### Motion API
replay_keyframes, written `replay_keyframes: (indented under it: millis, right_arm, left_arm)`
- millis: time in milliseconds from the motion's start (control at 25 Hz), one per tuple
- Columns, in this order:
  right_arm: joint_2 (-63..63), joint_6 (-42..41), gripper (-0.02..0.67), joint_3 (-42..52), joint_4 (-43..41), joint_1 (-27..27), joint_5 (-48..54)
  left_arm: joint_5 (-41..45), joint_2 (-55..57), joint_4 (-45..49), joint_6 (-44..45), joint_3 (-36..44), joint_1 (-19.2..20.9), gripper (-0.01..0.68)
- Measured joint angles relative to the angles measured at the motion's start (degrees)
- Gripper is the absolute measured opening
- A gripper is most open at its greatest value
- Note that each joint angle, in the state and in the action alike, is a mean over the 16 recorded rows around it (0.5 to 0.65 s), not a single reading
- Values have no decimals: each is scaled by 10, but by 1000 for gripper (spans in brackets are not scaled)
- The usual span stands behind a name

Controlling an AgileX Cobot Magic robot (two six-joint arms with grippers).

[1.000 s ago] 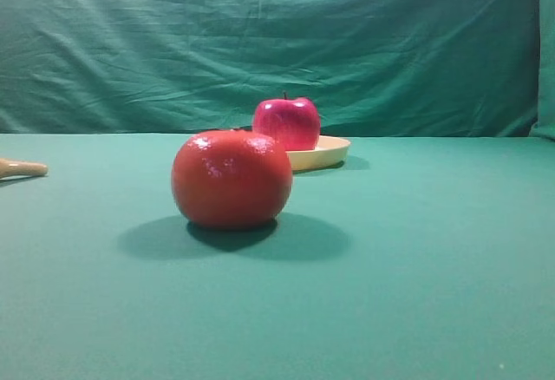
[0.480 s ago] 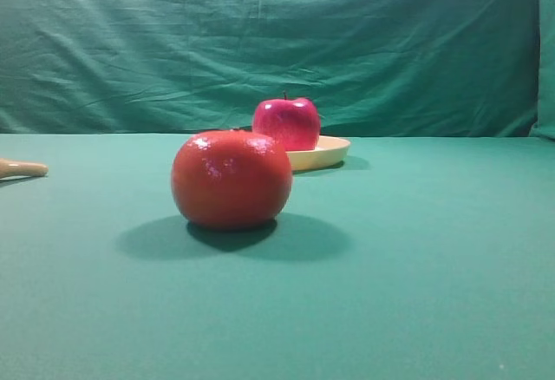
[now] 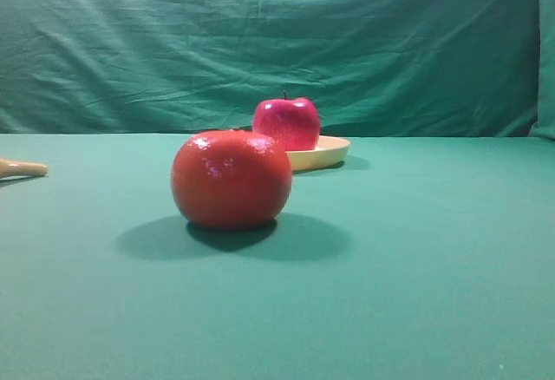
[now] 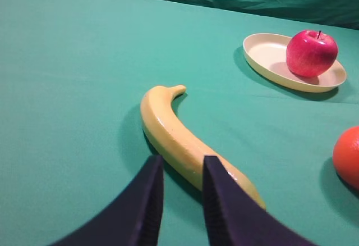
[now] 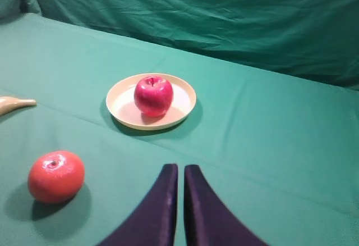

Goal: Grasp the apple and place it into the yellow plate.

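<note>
The crimson apple (image 3: 286, 123) with its dark stem sits upright in the pale-yellow plate (image 3: 335, 150) at the back of the green table. The apple also shows in the left wrist view (image 4: 312, 53) and the right wrist view (image 5: 153, 95), on the plate (image 4: 263, 55) (image 5: 182, 103). My right gripper (image 5: 179, 168) is shut and empty, well in front of the plate. My left gripper (image 4: 182, 162) is slightly open and empty, far left of the plate. Neither gripper shows in the exterior view.
An orange-red round fruit (image 3: 231, 179) stands in front of the plate, also in the right wrist view (image 5: 56, 176) and the left wrist view (image 4: 348, 156). A banana (image 4: 179, 139) lies just ahead of my left gripper; its tip shows at the far left (image 3: 22, 168). A green cloth hangs behind.
</note>
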Motion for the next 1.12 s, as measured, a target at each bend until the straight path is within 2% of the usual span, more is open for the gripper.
replay_keyframes:
  millis: [640,1120]
  right_arm:
    - [-165,15,0,176,-23,-99,-67]
    - [-175,16,0,233,-11,-111,-108]
  left_arm:
    - [0,0,0,0,0,0,157]
    - [0,0,0,0,0,0,157]
